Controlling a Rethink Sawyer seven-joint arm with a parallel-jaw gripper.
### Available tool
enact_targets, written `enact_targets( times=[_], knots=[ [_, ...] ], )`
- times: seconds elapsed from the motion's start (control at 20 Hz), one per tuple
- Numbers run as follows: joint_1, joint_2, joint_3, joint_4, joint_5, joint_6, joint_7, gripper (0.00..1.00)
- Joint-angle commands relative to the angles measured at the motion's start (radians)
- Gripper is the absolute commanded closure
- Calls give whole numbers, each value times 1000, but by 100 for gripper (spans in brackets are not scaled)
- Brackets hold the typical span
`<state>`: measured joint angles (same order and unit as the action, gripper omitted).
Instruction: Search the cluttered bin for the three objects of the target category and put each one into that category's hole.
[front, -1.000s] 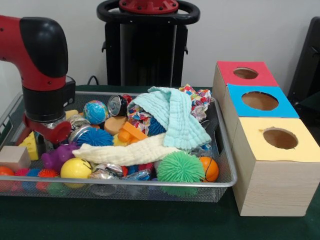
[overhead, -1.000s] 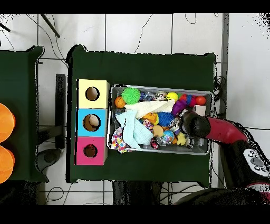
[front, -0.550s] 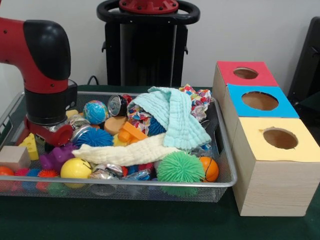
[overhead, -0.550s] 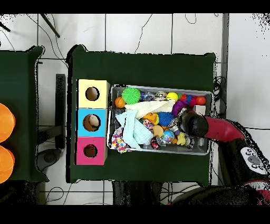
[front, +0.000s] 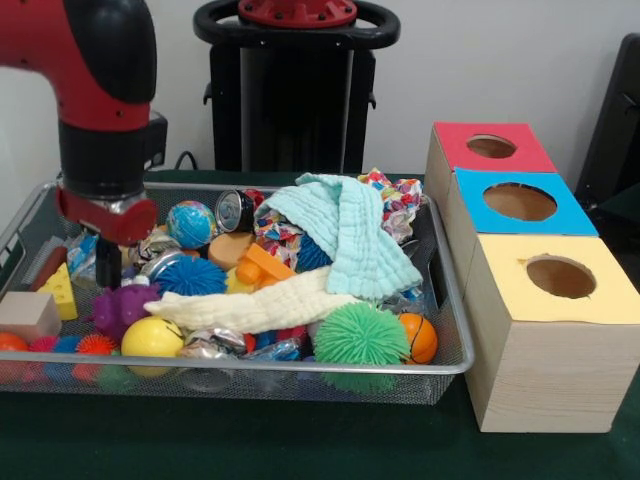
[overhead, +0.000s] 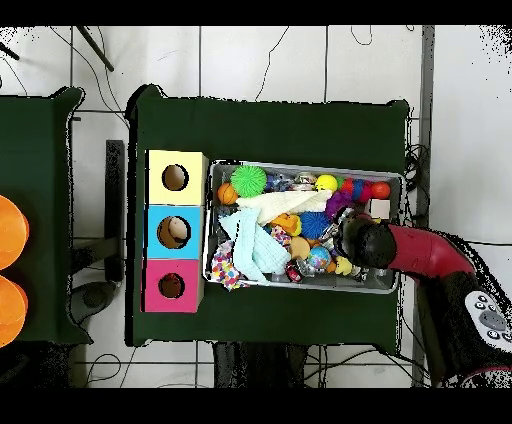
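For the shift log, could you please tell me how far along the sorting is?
Nothing looks sorted: what shows through the three holes is bare. The end effector hangs above the purple toy at the bin's end; whether it holds anything is unclear. All three placements look left.

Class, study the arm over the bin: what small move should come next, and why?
Probably lift straight up a little: the gripper hangs just above the purple toy, low among the clutter, and the holed boxes stand beyond the bin's opposite end.
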<state>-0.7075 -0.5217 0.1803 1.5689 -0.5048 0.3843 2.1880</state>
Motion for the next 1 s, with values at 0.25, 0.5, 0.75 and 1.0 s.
enact_targets(
  times=[0.25,0.5,0.75,1.0],
  knots=[
    [11,-246,75,193,86,183,-68,100],
    [14,-276,74,211,99,204,-72,100],
    [23,-292,67,217,102,208,-65,100],
    [40,-297,59,220,91,199,-55,100]
  ],
)
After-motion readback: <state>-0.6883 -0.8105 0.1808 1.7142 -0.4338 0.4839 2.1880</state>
